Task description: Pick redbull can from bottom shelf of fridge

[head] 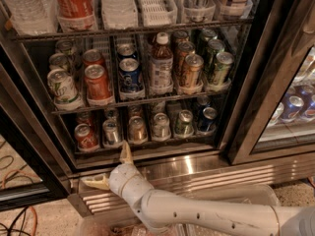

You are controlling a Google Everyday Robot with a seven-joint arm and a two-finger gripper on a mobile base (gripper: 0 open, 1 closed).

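The fridge [248, 102] stands open with its black frame around wire racks. The bottom shelf [147, 142] holds short cans in lanes. The redbull can [111, 131] is slim and silver-grey, second lane from the left, between a wider red can [86, 136] and a gold-brown can [137, 129]. My gripper [105, 163] is open, with one pale finger pointing up at the shelf's front edge and the other pointing left. It sits just below the shelf, in front of the ribbed steel base, under the redbull can and not touching it.
More cans [184, 122] fill the lanes to the right on the bottom shelf. The rack above [123, 101] holds taller cans and a bottle [161, 65]. A glass door [295, 107] stands at the right. Cables [19, 215] lie on the floor at the left.
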